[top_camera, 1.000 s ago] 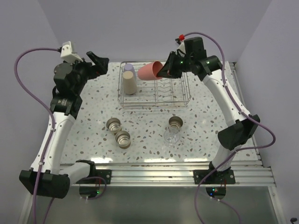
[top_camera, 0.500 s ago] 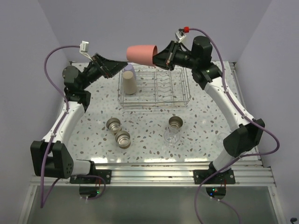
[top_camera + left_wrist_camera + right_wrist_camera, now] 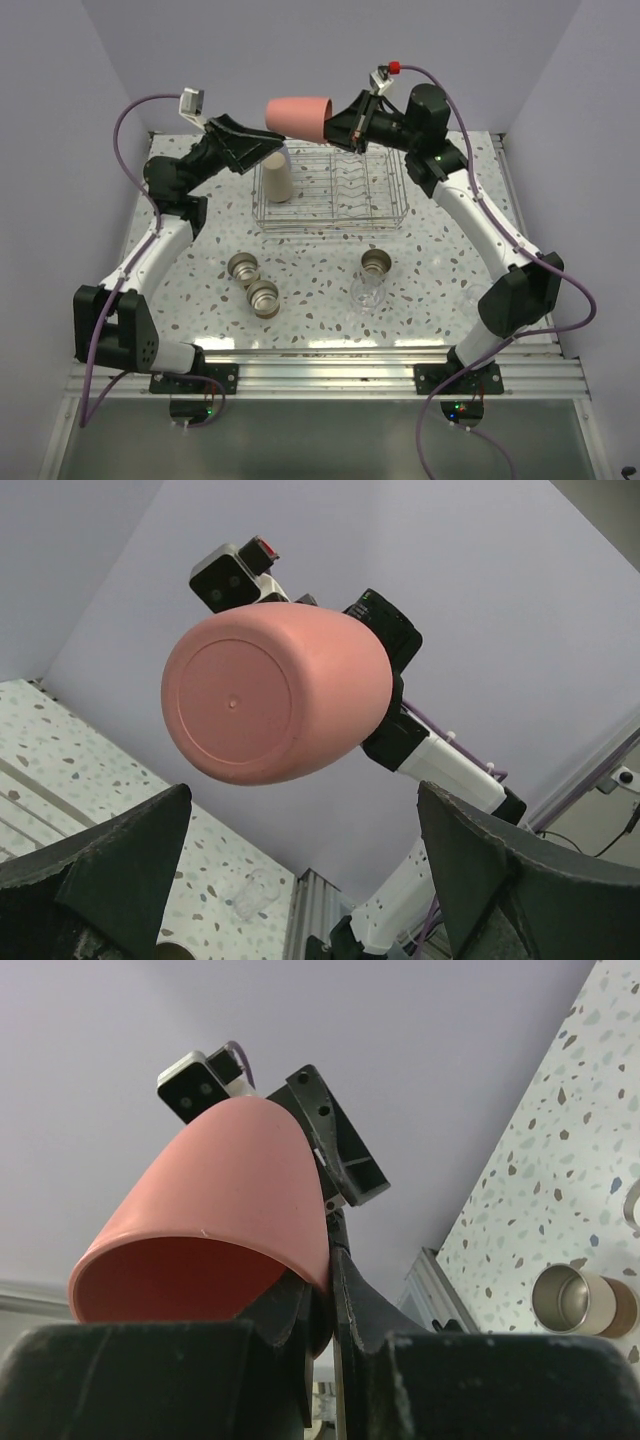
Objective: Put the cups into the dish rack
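Where the speckled tabletop (image 3: pixel 200 240) runs toward the back wall, the rack (image 3: pixel 400 205) stands at its far middle, with both arms reaching in above it from either side. The right arm comes in from the right, and the right tool (image 3: pixel 340 128) is pinched narrow on the rim of the red cup (image 3: pixel 298 115); the right wrist view shows one finger inside the mouth and one outside. That cup hangs in the air on its side, above the rack's far left corner, its mouth toward the right tool and its flat base toward the left. The left tool (image 3: pixel 268 150) faces that base with its jaws spread wide and nothing between them; in the left wrist view the cup sits above and between the fingers (image 3: pixel 120 870), apart from them.

Inside the rack, at its left end, a tan cup (image 3: pixel 277 178) stands upside down. On the tabletop nearer the arm bases, two metal cups (image 3: pixel 243 267) sit just beside each other, left of centre. A third metal cup (image 3: pixel 376 263) sits to the right, with the clear cup (image 3: pixel 368 290) just in front of it.
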